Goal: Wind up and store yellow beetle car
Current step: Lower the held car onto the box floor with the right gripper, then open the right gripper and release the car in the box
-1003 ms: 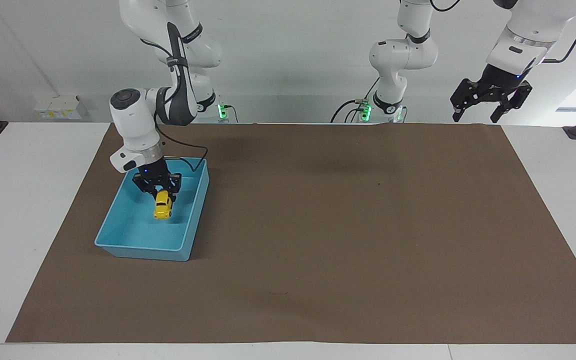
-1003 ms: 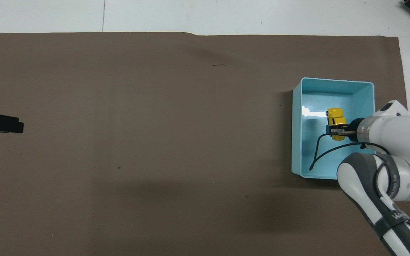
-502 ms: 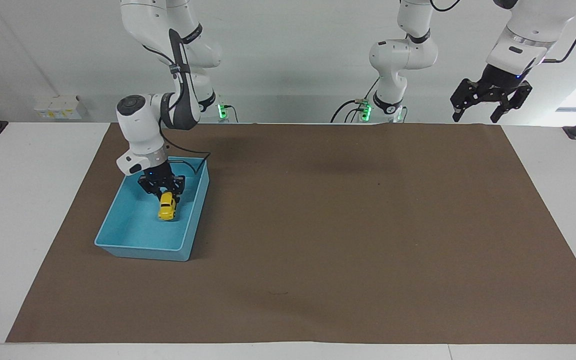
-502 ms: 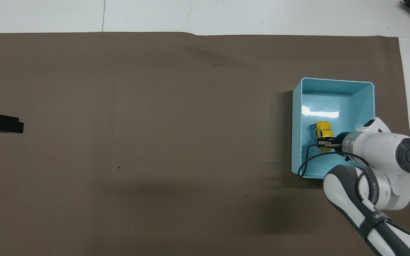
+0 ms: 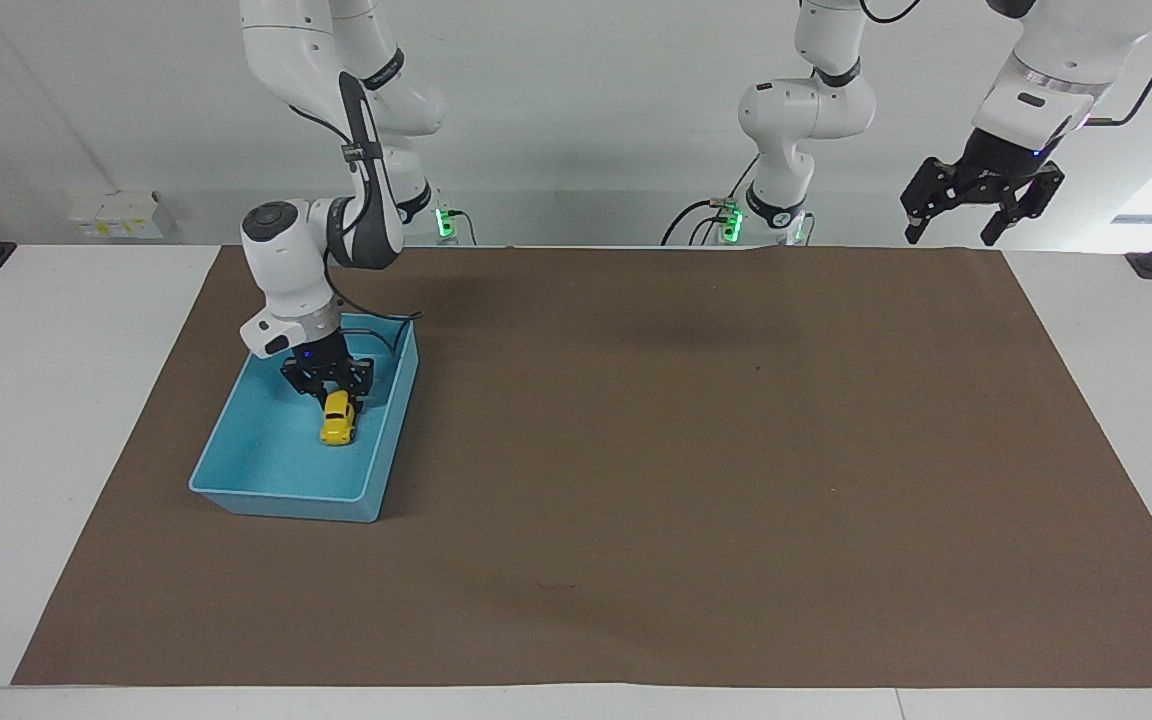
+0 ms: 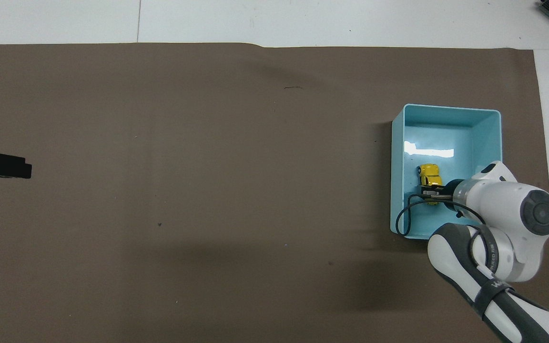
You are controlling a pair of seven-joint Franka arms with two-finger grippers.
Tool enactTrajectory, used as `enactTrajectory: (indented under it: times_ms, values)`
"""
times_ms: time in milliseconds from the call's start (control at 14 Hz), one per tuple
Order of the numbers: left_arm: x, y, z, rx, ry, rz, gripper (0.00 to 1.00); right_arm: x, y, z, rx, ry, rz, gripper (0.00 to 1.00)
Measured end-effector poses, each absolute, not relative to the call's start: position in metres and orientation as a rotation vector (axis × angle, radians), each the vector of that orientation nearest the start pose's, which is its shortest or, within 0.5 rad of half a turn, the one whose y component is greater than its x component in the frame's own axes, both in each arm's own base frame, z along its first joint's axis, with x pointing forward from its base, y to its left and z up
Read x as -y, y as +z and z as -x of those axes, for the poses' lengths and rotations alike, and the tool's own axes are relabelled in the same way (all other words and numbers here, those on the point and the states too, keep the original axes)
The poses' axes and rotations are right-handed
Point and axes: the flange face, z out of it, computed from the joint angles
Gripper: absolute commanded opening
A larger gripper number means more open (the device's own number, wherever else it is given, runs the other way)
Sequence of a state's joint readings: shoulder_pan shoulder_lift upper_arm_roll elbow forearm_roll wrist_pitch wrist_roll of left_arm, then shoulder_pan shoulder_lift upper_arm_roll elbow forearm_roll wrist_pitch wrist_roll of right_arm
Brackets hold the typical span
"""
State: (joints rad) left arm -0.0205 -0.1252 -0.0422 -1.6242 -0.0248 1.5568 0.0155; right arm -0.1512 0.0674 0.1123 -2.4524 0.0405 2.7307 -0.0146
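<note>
Item: small glossy yellow beetle-shaped toy car [image 5: 338, 419], lying inside the light-blue rectangular plastic bin [image 5: 236, 452].

Right end effector [image 5: 335, 397]: at the car's top; grip state cannot be told.

Left end effector [image 5: 966, 222]: fingers apart, waiting over the table edge.

Risk: lifting while snagged drags the car out; a wound spring may drive it against the bin wall.

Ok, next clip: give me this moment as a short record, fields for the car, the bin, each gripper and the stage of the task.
car: yellow beetle car inside the bin, low, at or near its floor
bin: light-blue bin on the brown mat, toward the right arm's end of the table
right gripper: right gripper in the bin, at the car's end nearer the robots
left gripper: left gripper open, raised, waiting
stage: car in bin, gripper not yet withdrawn
</note>
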Motion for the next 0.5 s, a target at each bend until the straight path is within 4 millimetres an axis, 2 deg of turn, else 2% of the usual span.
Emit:
enactTrajectory:
  times_ms: [143,287,502]
  values:
    - [0.036,0.665,-0.512,-0.125,-0.090,3.159,1.00,0.021,0.300,-0.507,-0.094,-0.356,3.099,1.00]
    - [0.036,0.665,-0.512,-0.125,-0.090,3.159,1.00,0.021,0.317,-0.514,-0.092,-0.366,3.098,1.00]
    - [0.036,0.665,-0.512,-0.125,-0.090,3.159,1.00,0.022,0.360,-0.532,-0.088,-0.306,3.102,1.00]
